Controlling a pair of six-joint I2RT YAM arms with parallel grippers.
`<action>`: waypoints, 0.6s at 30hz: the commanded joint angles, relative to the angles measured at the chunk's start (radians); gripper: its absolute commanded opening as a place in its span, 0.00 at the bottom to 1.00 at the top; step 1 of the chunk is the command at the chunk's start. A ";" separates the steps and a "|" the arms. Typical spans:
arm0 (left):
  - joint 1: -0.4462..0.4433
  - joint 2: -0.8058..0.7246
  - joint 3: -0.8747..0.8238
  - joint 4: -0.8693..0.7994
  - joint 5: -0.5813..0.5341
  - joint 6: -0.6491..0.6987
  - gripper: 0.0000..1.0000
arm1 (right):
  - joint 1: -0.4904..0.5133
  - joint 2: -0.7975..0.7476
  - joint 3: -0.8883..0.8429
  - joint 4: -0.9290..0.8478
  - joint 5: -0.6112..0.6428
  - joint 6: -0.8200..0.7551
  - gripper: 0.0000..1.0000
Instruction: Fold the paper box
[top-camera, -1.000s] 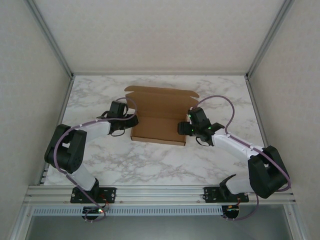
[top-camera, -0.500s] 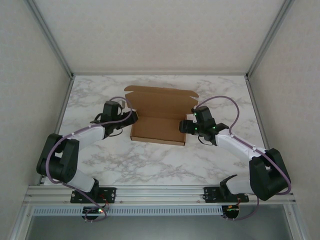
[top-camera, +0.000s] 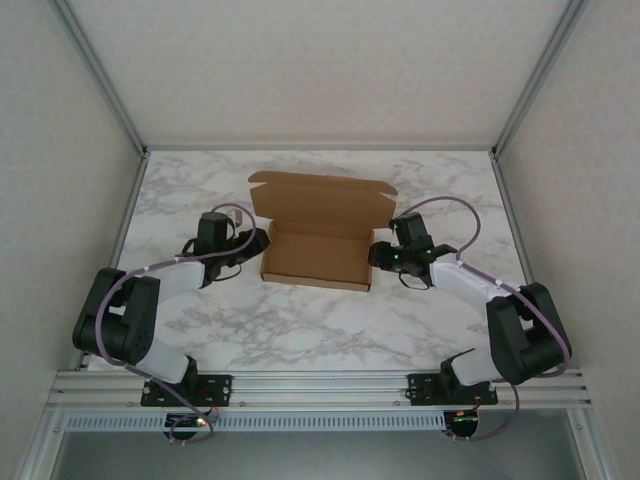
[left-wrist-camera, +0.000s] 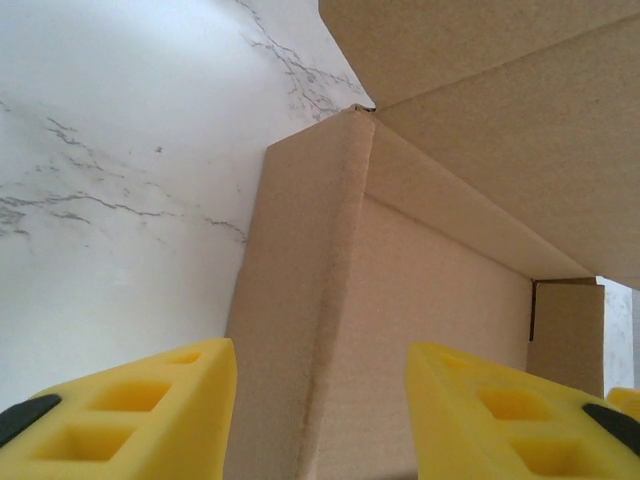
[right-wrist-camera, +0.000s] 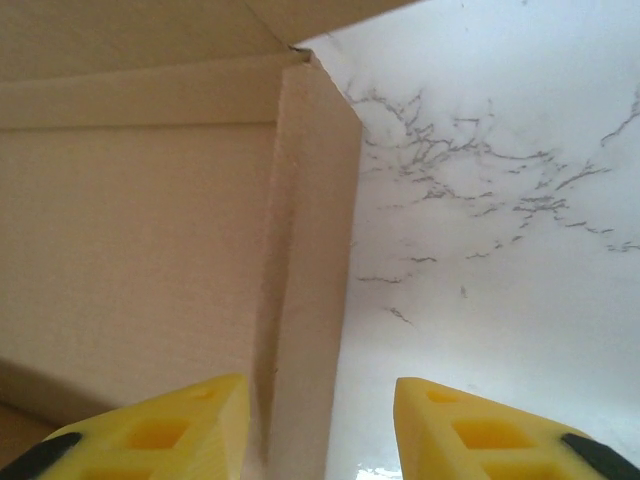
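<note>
One paper box (top-camera: 318, 255), two arms, one marble worktop (top-camera: 300, 320). Box sits mid-worktop between the arms: plain brown cardboard, a shallow tray with walls up and the lid flap open at the far side. Left jaws are parted astride its left end wall, right jaws parted astride the right (gaps show beside each wall). Wrist views crop the box.

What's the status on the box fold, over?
Left gripper open, astride left end wall of paper box. Right gripper open, astride its right end wall. Walls up, lid open at the back. Nothing in the way.
</note>
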 joint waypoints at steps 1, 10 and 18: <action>0.003 0.024 -0.018 0.041 0.019 -0.023 0.46 | -0.012 0.026 -0.008 0.023 -0.011 0.001 0.39; 0.003 0.074 -0.038 0.069 0.009 -0.036 0.41 | -0.015 0.085 0.000 0.015 -0.012 -0.012 0.30; 0.003 0.079 -0.033 0.052 -0.009 -0.027 0.39 | -0.016 -0.006 -0.014 -0.014 0.006 -0.013 0.31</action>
